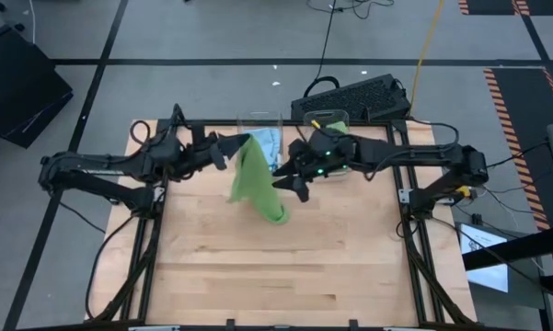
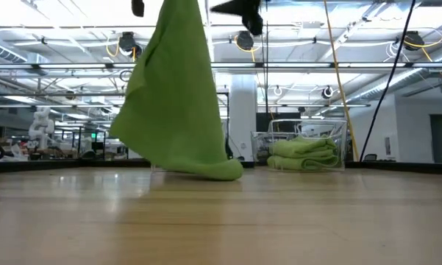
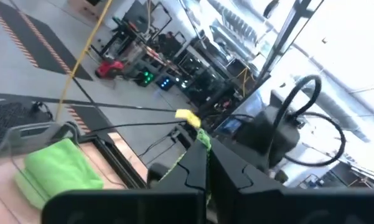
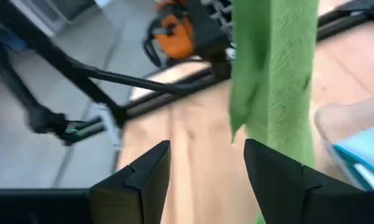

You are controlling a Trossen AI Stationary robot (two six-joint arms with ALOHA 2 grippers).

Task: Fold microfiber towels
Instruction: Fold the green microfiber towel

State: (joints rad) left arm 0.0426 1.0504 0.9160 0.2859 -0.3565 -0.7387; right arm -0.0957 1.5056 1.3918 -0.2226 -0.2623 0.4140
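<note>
A lime green towel (image 1: 256, 179) hangs above the wooden table (image 1: 276, 267), its top corner pinched in the closed left gripper (image 1: 228, 150) and its bottom edge resting on the boards. The right gripper (image 1: 290, 180) hovers just beside the cloth with fingers parted, holding nothing. Behind, folded green towels (image 2: 304, 153) fill one clear bin (image 2: 337, 136); a light blue towel (image 1: 268, 142) lies in another.

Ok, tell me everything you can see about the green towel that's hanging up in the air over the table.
The hanging green towel is a lime-green cloth with a soft, slightly textured weave. It hangs in long folds from its top corner, pinched in the shut fingers of the left gripper. Its bunched lower end rests on the wooden table, in front of the clear bins. The right gripper stands open just beside it, not touching it.
</note>
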